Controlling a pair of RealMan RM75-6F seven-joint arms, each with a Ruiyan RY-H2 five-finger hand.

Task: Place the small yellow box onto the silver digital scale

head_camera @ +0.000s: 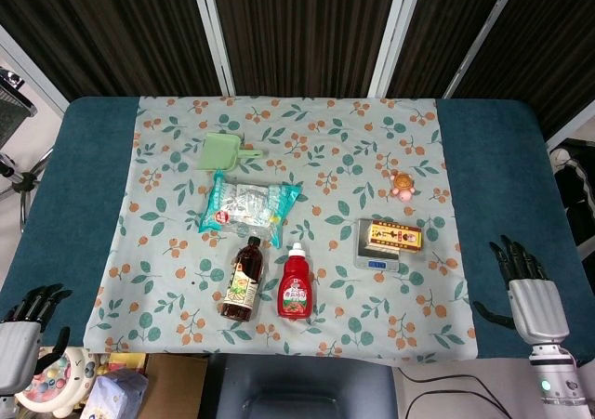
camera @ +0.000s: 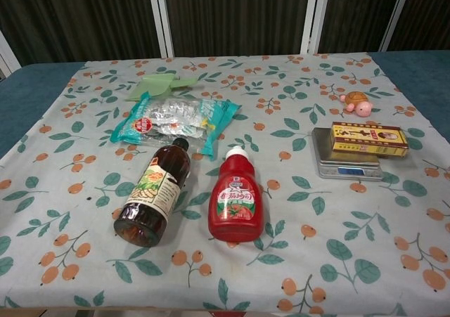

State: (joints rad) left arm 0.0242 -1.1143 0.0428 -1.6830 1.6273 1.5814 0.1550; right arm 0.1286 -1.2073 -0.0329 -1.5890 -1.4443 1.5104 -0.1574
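Note:
The small yellow box lies flat on the silver digital scale, at the right of the floral cloth. My right hand hangs off the table's near right corner, well away from the scale, with its fingers spread and nothing in them. Low at the near left, my left hand sits beside the table, fingers apart and empty. Neither hand shows in the chest view.
A red ketchup bottle and a dark sauce bottle lie left of the scale. Further back are a teal snack bag and a green scoop. A small turtle toy sits behind the scale.

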